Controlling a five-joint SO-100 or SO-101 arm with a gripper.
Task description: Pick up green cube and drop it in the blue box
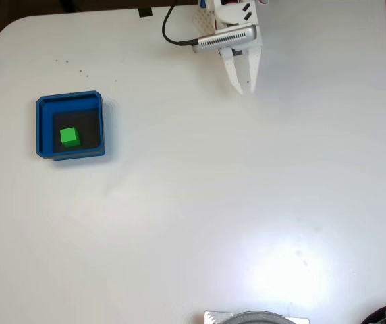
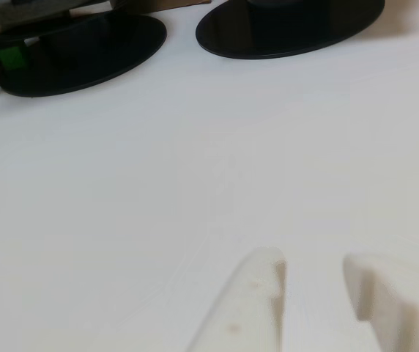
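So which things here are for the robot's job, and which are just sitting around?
For the job:
- green cube, already lying inside the box
- blue box
- claw, empty and slightly open, far from the box

Just sitting around:
- white table
- black cable at the arm
- two dark oval bases in the other view
- grey round thing at the table's bottom edge

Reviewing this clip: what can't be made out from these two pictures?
- Arm behind the gripper: cut off by the fixed view's top edge.
- Grey object: cropped by the bottom edge, unidentifiable.
- Cube underside and contact with the box floor: hidden from above.
- Green patch: in the other view, too blurred to identify.
- Fingers: cut off by the bottom edge, out of focus.
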